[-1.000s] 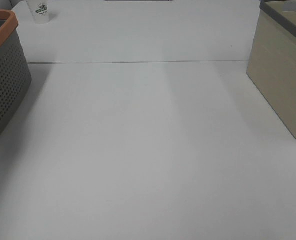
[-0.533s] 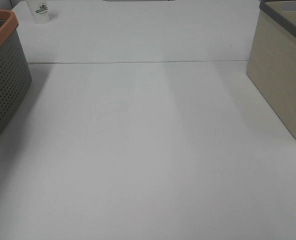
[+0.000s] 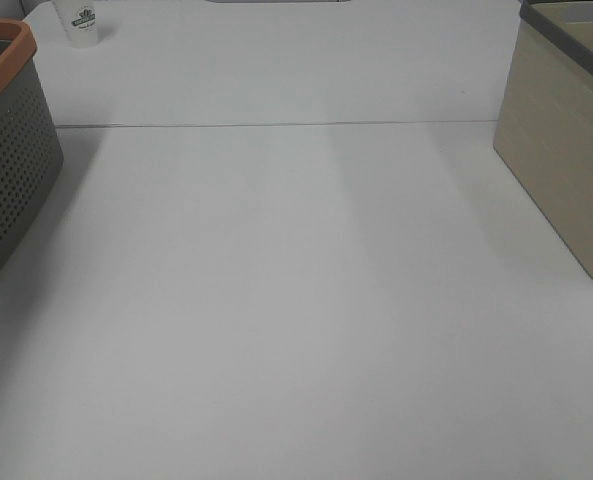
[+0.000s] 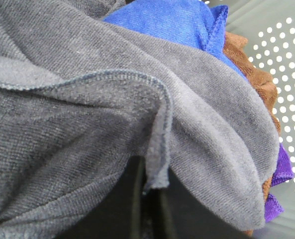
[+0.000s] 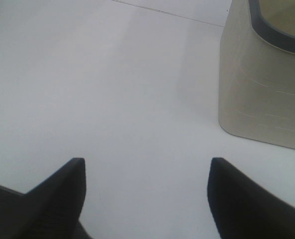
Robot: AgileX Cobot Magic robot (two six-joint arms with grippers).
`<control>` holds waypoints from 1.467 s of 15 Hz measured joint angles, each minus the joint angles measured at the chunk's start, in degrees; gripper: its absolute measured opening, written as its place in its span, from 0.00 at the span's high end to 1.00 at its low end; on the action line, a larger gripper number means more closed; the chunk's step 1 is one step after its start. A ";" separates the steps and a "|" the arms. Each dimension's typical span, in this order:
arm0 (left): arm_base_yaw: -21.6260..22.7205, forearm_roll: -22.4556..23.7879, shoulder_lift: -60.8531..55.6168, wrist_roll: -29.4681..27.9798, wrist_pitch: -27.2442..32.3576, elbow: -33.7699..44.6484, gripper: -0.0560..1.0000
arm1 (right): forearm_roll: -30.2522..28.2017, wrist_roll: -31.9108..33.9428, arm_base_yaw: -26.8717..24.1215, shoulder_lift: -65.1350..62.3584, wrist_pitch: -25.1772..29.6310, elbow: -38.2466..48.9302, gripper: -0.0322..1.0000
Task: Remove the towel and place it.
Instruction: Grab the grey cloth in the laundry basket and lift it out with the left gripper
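In the left wrist view the dark grey towel (image 4: 87,124) fills most of the frame, lying on top of a pile inside the perforated grey basket (image 4: 286,59). My left gripper (image 4: 149,209) has its dark fingers pressed together on a fold of the towel's stitched hem. My right gripper (image 5: 145,194) is open and empty, well above the bare white table (image 5: 112,89). Neither gripper shows in the exterior high view, and the towel is hidden there.
A blue cloth (image 4: 172,20), a brown cloth (image 4: 256,79) and a purple cloth (image 4: 281,169) lie under the towel. The orange-rimmed basket (image 3: 11,170) stands at the table's left edge, a beige bin (image 3: 561,150) at the right (image 5: 261,84), and a white cup (image 3: 81,22) at the far left.
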 joint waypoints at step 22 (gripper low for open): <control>0.11 20.80 -31.63 -0.06 -17.36 -0.34 0.95 | 0.00 0.06 0.00 0.00 0.00 0.00 0.30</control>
